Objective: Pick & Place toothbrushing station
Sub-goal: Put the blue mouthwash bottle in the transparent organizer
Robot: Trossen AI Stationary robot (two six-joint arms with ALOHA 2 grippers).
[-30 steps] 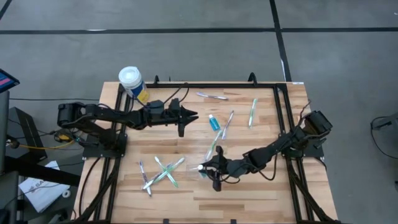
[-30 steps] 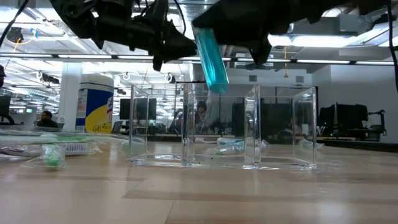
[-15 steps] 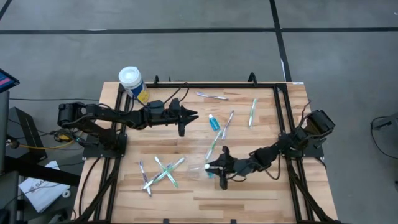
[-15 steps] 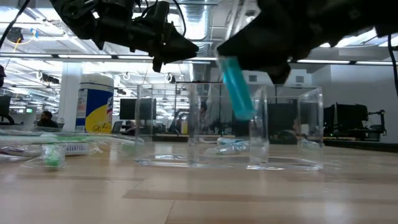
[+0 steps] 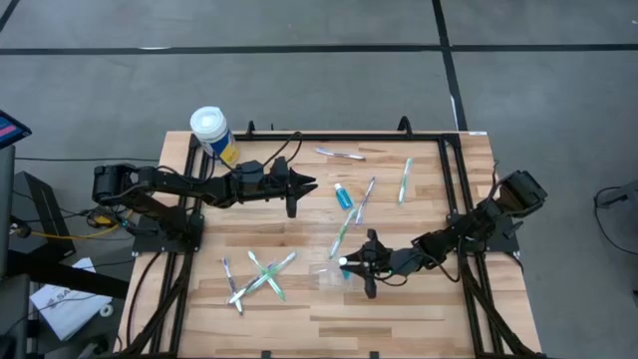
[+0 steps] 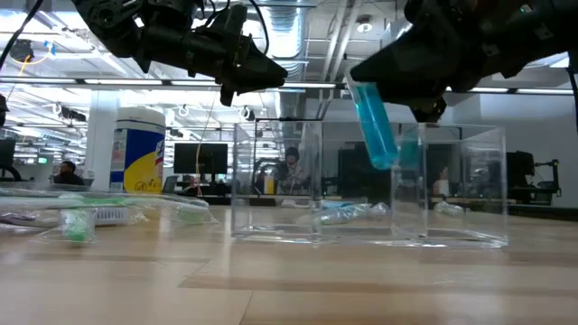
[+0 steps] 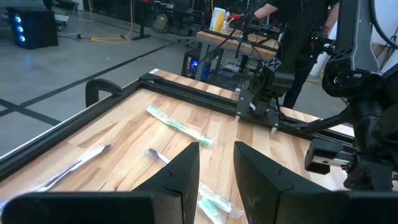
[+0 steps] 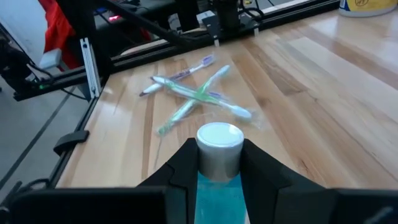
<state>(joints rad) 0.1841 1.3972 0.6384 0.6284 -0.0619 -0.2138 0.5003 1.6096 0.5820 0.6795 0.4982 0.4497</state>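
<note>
My right gripper is shut on a teal tube with a white cap, near the table's front middle. The tube slants down at the clear plastic holder, which stands on the table; whether tube and holder touch, I cannot tell. A second teal tube lies mid-table. Thin green, purple and white toothbrushes lie flat in a crossed heap and scattered. My left gripper hovers open over the table's middle left, with nothing between its fingers. My right gripper pinches the teal tube's body just behind the white cap between its two fingers. The fingers come from the table's right, slanting slightly down, and lie across the tube. The cap sticks out past the fingertips, and the tube is lifted clear of the table.
A white-capped canister with a yellow label stands at the far left corner. A black frame runs round the table's edges. Bare wood lies along the near edge.
My right gripper has carried the teal tube toward the table's right edge and a little down, still shut on it. The clear holder has slid along the table toward the right too.
</note>
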